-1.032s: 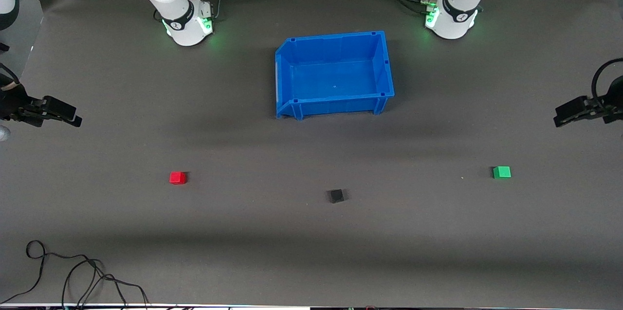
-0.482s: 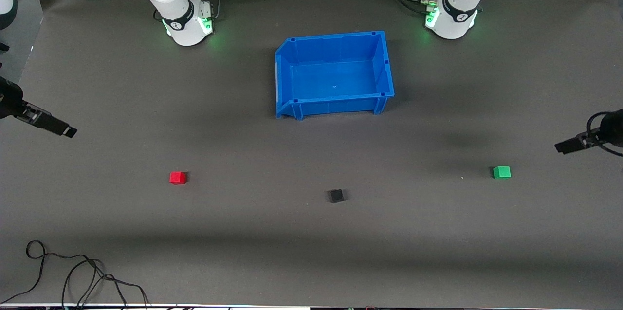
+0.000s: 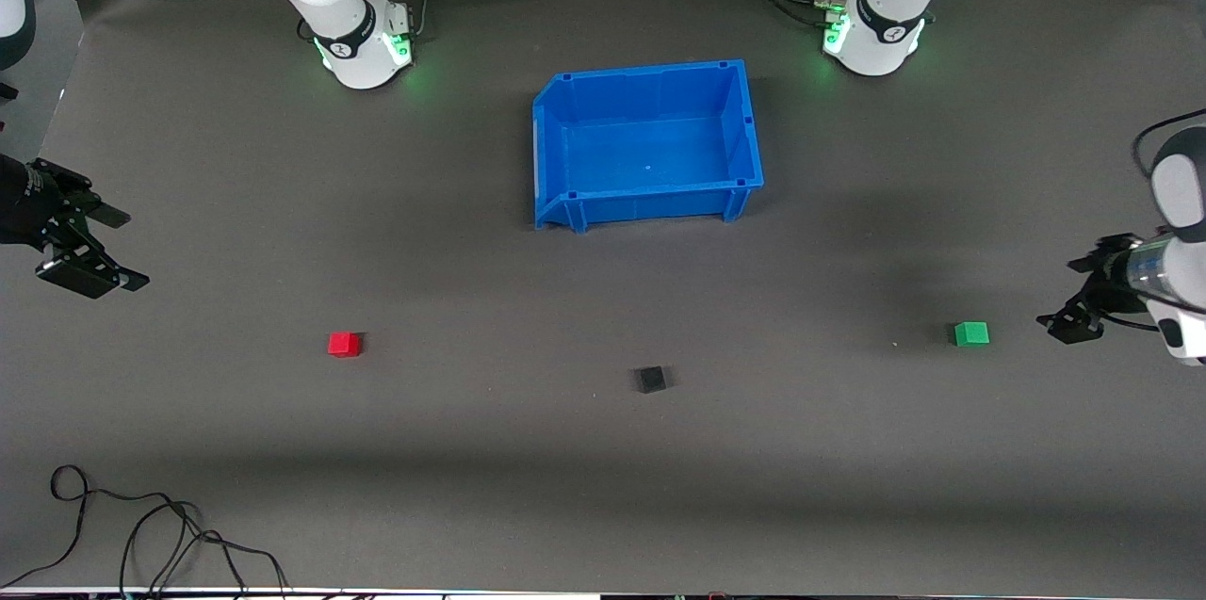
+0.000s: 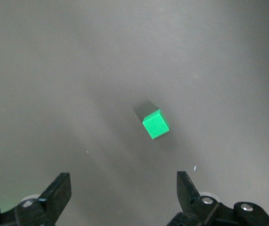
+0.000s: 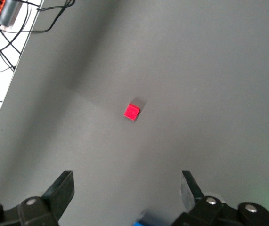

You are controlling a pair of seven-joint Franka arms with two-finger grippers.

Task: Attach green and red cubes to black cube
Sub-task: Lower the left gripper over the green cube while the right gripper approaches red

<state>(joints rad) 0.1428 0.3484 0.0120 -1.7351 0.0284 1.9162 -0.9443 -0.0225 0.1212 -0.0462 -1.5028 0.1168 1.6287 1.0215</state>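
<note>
Fingers of both grippers stand spread wide with nothing between them. In the front view the left gripper [image 3: 1074, 322] sits at the frame's right edge, above the mat beside the small matte bright green cube [image 3: 971, 333]; compared with the frame half a second earlier it has dropped lower in the picture and drawn closer to that cube, with more of the white wrist now showing. Its wrist view confirms the cube [image 4: 155, 124] lying on bare mat ahead of the two black fingers [image 4: 59, 193], apart from them.

At the frame's left edge the right gripper [image 3: 80, 247] hangs over the dark grey mat [image 3: 471, 449], well apart from the small matte bright red cube [image 3: 344, 344]. Since the earlier frame it has turned (both fingers now show, where only one dark bar showed before). Its wrist view shows the red cube [image 5: 131, 111] near the picture's centre, clear of the fingers [image 5: 61, 190].

No cube has shifted across the three front frames. In the lower centre lies the small matte black cube [image 3: 650, 380], between the coloured cubes and touching neither. In the upper centre, the open blue plastic bin [image 3: 744, 124] is likewise unmoved. Loose black cables [image 3: 141, 529] lie at the lower left corner.
</note>
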